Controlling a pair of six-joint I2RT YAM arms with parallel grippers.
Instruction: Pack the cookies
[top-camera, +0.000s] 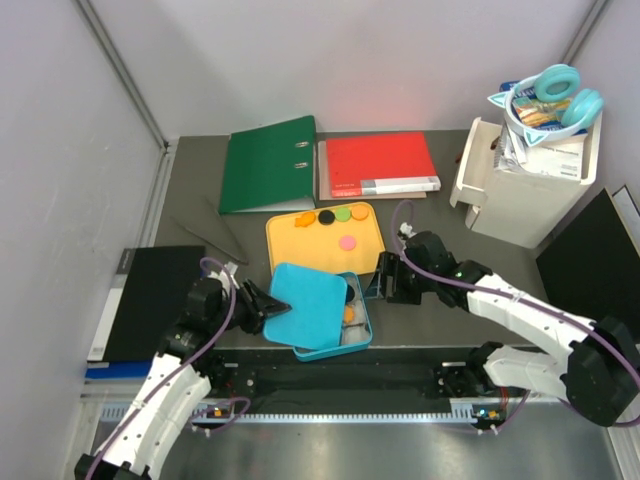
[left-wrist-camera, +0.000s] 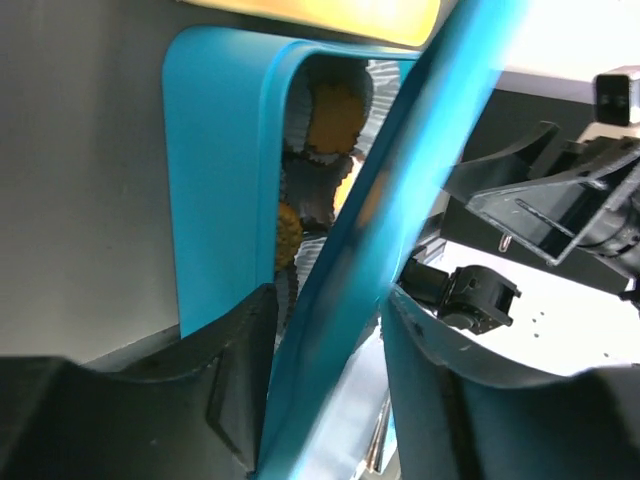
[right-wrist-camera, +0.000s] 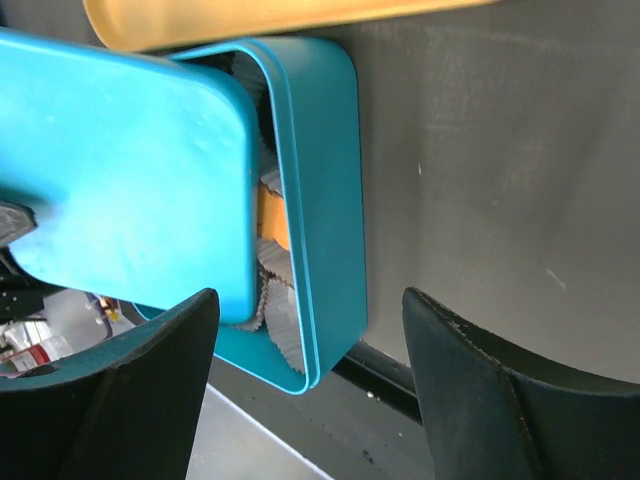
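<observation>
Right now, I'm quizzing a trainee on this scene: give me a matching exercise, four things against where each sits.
Things: 1 blue lid; 2 pink cookie; 3 paper cups; 4 headphones.
Places: A on the yellow tray; B in the left claw; C on the white bin; D in the blue tin.
Pairs: 1-B; 2-A; 3-D; 4-C.

Bright, even light; wrist close-ups blurred, glary.

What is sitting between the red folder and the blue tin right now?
The yellow tray, with loose cookies on it, lies between the red folder and the blue tin. The top external view shows this.
</observation>
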